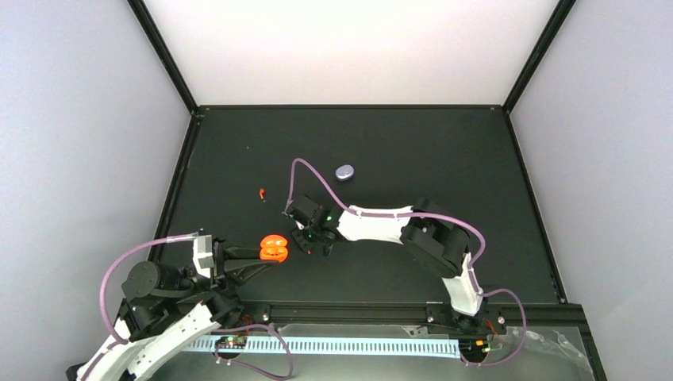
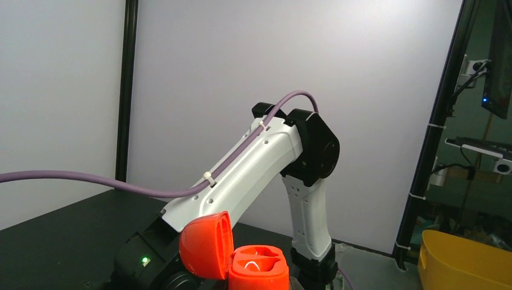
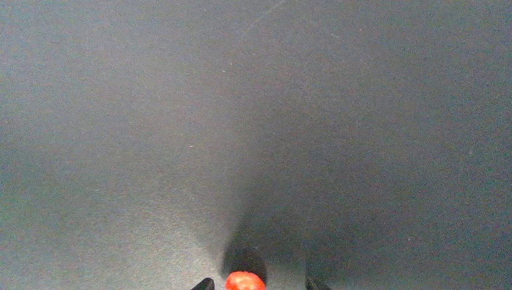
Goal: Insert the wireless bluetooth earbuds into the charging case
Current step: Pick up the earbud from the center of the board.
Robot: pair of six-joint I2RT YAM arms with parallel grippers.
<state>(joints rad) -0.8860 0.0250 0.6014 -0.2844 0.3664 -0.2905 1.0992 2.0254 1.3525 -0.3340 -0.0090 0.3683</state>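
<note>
Your open room lay toward 12 and 3 o'clock on the matte black surface (image 1: 476, 167), which ran out to a black frame rail (image 1: 349, 106) with pale walls (image 1: 79, 119) beyond. Your left arm reached in from 7 o'clock, and your right arm from 5 o'clock.

Your left claw (image 1: 252, 262) was clenched on the open red-orange pebble-shaped plastic charging case (image 1: 274, 248), its lid hinged up. Just at 3 o'clock of the case, your right claw (image 1: 312, 242) pointed down at the surface. Its jaws were released and stood apart.

In the right wrist view a tiny red-orange hook-shaped earbud (image 3: 244, 281) sat between the fingertips (image 3: 204, 284), nearer the one on the left of that view. A second red-orange earbud (image 1: 262, 193) lay loose on the surface at 12 o'clock of the open case, well apart from both claws. A closed pale lavender pebble-shaped case (image 1: 344, 172) rested at 1 o'clock of the right claw.

From the left wrist you saw the case (image 2: 259, 269) cut off at the bottom edge, with the claw's own fingers out of frame. The white right arm (image 2: 253, 163) filled the middle, and a yellow plastic bin (image 2: 465, 263) stood off at 4 o'clock. A pale curved mark showed inside the case's base, but you could not tell what it was. You also could not tell whether the earbud touched either fingertip.
</note>
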